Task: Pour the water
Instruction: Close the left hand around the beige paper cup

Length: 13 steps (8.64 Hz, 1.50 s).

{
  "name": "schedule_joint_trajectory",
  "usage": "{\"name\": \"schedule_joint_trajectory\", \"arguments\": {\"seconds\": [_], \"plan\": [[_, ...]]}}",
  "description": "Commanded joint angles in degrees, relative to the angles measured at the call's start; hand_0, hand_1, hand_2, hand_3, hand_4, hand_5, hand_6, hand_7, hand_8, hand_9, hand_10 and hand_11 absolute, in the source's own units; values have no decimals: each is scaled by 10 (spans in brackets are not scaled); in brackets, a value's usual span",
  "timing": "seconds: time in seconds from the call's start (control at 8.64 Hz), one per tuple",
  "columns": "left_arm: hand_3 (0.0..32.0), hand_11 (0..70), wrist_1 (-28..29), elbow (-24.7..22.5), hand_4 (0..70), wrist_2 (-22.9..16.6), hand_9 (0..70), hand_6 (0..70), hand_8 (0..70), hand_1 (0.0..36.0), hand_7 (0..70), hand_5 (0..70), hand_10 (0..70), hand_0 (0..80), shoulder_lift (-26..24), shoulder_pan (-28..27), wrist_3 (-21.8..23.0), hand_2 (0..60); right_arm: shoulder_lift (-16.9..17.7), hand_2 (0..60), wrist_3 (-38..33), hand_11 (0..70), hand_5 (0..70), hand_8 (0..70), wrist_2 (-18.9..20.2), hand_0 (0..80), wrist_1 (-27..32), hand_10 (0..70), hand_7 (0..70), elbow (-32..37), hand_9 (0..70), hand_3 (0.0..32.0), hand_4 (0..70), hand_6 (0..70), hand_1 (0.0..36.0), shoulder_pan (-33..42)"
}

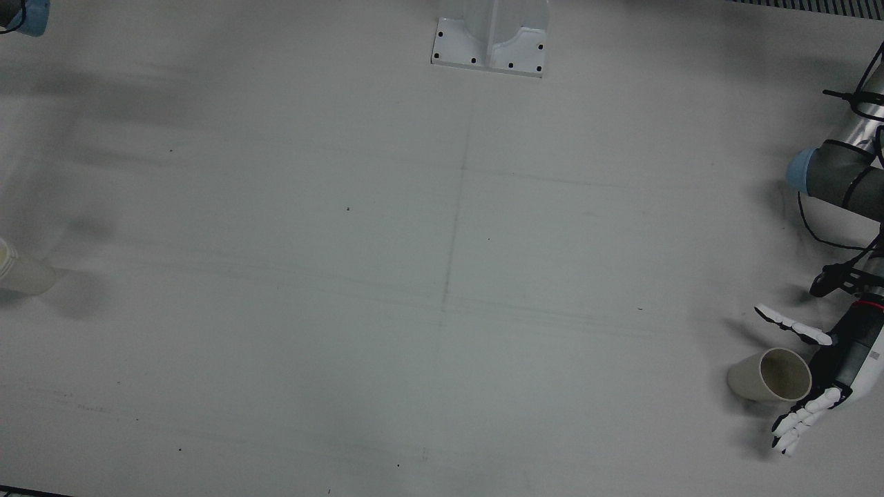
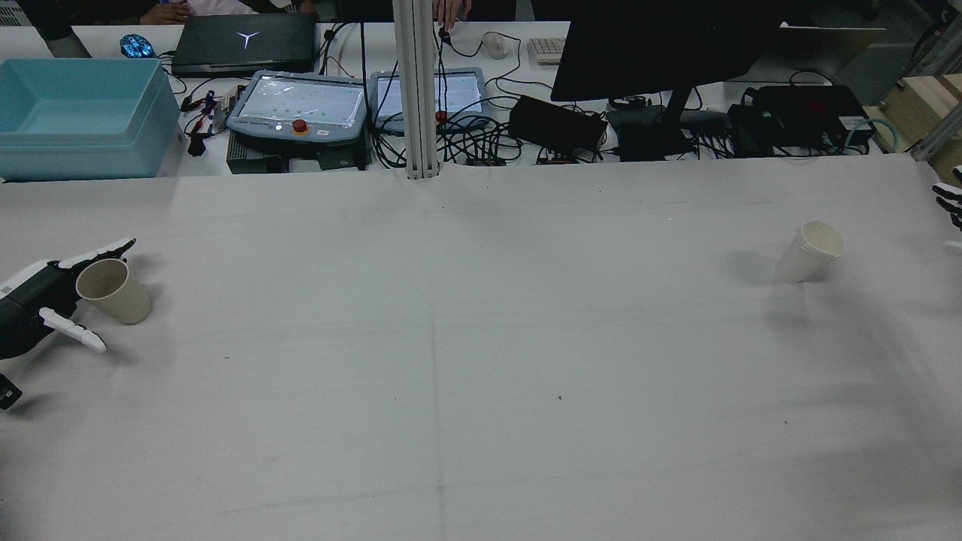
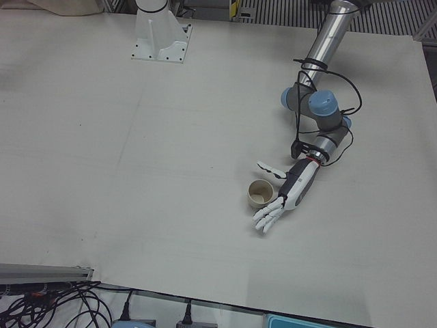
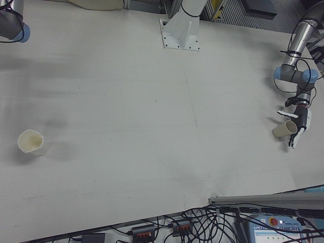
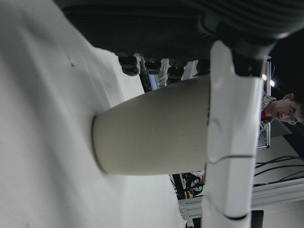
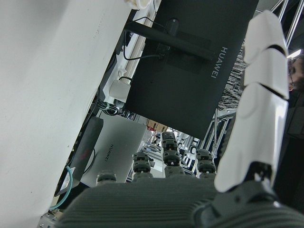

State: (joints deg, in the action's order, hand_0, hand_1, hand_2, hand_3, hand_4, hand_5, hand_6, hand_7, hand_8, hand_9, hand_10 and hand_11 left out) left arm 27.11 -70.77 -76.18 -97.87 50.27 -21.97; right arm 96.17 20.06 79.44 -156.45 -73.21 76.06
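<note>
The task is at its start. The left hand point(image 1: 822, 379) has its fingers spread around the beige paper cup point(image 1: 770, 376), not yet clamped. The white paper cup point(image 2: 810, 252) stands well apart on the surface point(image 1: 442, 276). The right hand point(image 2: 948, 207) is open and empty. Grasping, carrying and pouring remain.

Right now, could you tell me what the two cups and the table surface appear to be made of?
The cup by the left hand looks like matte beige paper: thin rolled rim, dull seamless wall. The cup on the right side looks the same but whiter, possibly several nested, judging by its stacked rims. The table appears covered in a pale, matte sheet with faint creases; cloth or paper, I cannot tell.
</note>
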Motion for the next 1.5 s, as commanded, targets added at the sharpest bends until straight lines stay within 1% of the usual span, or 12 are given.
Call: {"name": "schedule_joint_trajectory", "arguments": {"seconds": [0.0,0.12,0.23,0.35,0.46,0.58,0.69,1.16,1.39], "plan": [[0,78,-14,0,271,1,1,119,67,169,64,0,37,751,-18,0,0,0,1,103,0,0,85,87,0,535,0,0,126,0,85,0,0,181,212,1],[0,77,-16,0,273,1,2,120,68,169,64,0,36,749,-20,0,-1,0,1,103,-1,0,84,88,0,535,0,0,125,0,86,0,0,182,212,1],[0,78,-16,0,274,1,3,120,68,173,65,0,37,770,-21,-1,-1,0,2,103,0,0,84,86,0,533,0,0,124,2,83,0,0,181,212,1],[0,78,-18,1,275,1,3,120,68,171,65,0,37,766,-24,0,-2,0,2,102,-1,0,84,85,0,534,0,0,116,2,80,0,0,178,213,1],[0,78,-18,4,280,1,4,122,69,164,68,0,38,732,-26,0,-1,0,2,101,0,0,83,82,0,534,0,0,110,2,76,0,0,174,213,1],[0,79,-18,5,282,1,4,123,69,161,68,0,38,720,-28,0,-1,0,2,98,-1,0,83,81,0,534,0,0,105,2,74,0,0,172,212,1],[0,78,-18,5,285,2,5,123,69,162,68,0,38,724,-28,0,-1,0,2,100,0,0,84,82,0,534,0,0,104,2,76,0,0,172,212,1],[0,88,-20,5,307,13,12,131,75,180,78,0,43,797,-28,-1,0,0,2,106,0,0,84,86,0,533,0,0,113,3,82,0,0,177,213,1],[0,95,-20,6,336,13,18,140,80,194,87,0,48,800,-29,-1,-1,0,2,108,0,0,84,86,0,533,0,0,113,3,82,0,0,178,214,1]]}}
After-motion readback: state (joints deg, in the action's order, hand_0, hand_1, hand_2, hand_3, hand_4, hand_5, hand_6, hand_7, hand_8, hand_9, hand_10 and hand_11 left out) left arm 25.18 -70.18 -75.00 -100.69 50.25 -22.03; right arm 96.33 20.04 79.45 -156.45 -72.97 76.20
